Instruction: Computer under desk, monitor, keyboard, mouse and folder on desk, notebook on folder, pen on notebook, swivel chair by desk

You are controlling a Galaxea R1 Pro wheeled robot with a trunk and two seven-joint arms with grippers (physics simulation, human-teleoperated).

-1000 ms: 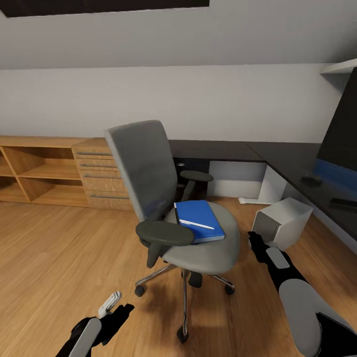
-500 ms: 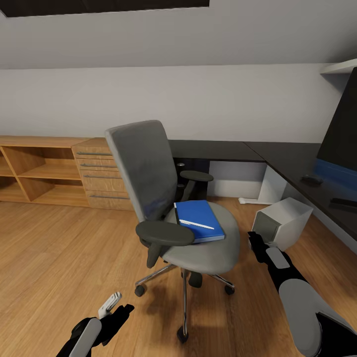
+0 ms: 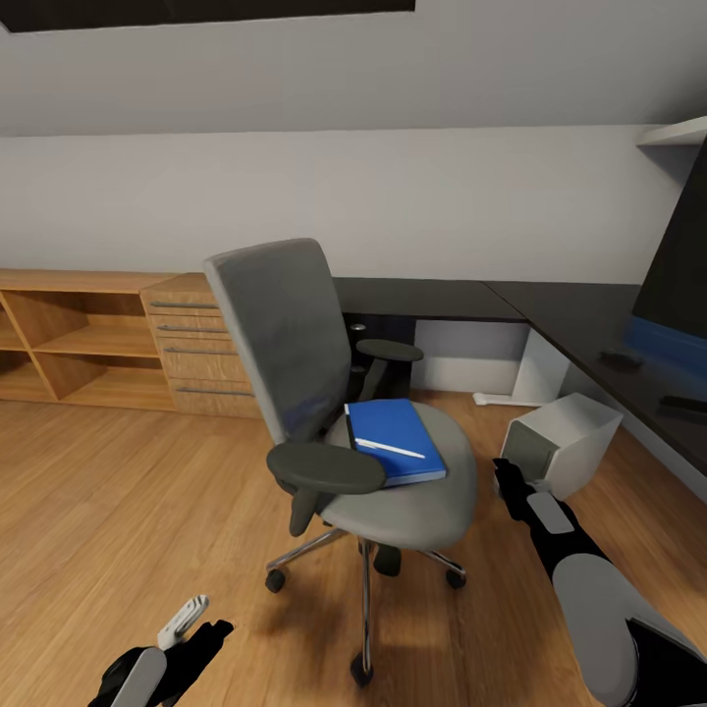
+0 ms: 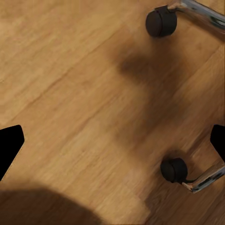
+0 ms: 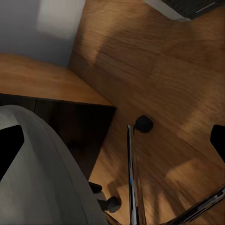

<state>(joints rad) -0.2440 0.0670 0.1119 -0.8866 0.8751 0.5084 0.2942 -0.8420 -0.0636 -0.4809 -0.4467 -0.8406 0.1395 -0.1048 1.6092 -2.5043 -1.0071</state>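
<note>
Grey-walled bedroom: the folder (image 3: 393,439) is left on the swivel chair (image 3: 339,393), unlifted, both hands (image 4: 112,140) (image 5: 112,140) spread wide, empty.

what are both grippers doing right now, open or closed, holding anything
Left gripper: open, holding nothing, over the wood floor.
Right gripper: open, holding nothing.

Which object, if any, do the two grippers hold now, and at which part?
Nothing is held. The left gripper and the right gripper are both open over the wood floor, and the folder lies untouched on the swivel chair.
</note>
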